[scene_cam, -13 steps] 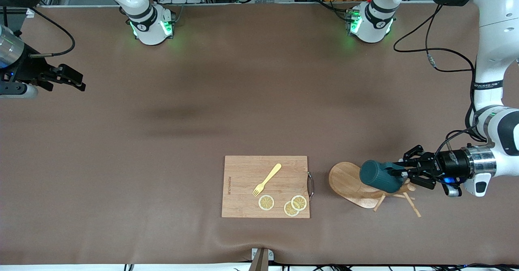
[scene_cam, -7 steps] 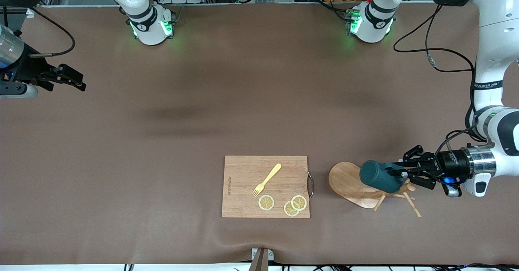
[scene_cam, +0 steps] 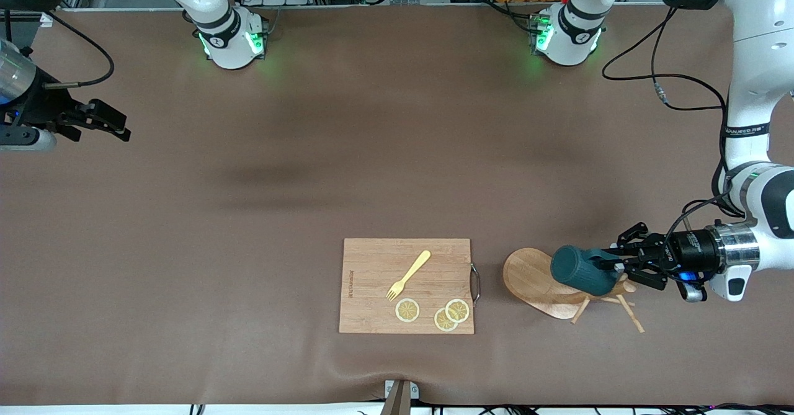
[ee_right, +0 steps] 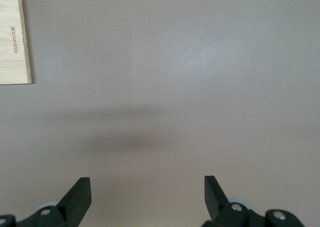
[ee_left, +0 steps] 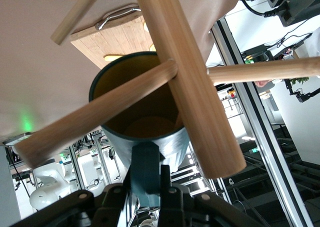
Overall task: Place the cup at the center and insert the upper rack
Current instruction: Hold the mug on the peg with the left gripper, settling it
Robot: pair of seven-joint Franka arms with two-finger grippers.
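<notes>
Cup: dark teal, yellow inside, its mouth faces the camera.
End effector: the left one, closed on the cup's handle.
Rack: thick wooden post crosses the cup's mouth; one peg goes into the cup.
Board: wooden, with metal handle, on the brown counter.

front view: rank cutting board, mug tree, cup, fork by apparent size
1. cutting board
2. mug tree, standing upright, partly hidden by the cup
3. cup, held in the left gripper
4. fork
</notes>
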